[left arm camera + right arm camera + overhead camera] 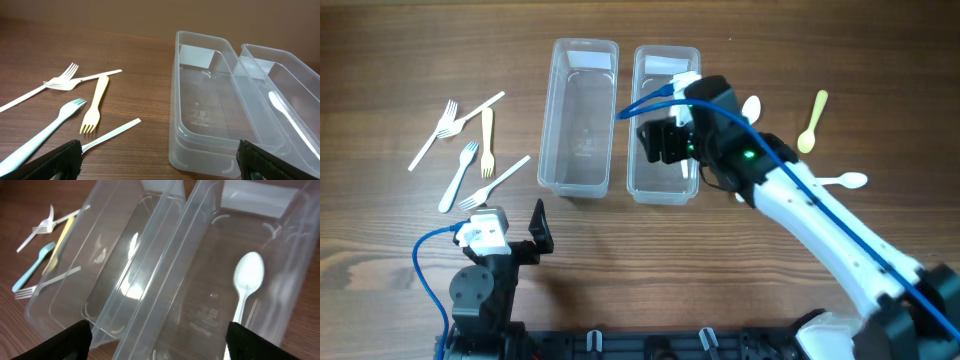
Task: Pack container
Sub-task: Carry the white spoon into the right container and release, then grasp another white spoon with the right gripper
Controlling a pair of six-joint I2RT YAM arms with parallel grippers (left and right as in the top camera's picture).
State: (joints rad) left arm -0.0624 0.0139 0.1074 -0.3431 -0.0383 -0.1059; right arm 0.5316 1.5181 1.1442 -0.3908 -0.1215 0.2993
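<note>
Currently, right tool [157, 330] spread wide, empty, above right container [200, 255]

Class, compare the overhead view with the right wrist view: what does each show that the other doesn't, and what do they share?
Overhead only: a yellow spoon and a loose white spoon on the table, plus the left arm. Right wrist only: the bowl of another white spoon lying inside the right container, where the right arm blocks the view from above. Both: the two clear containers and the forks beside them.
</note>
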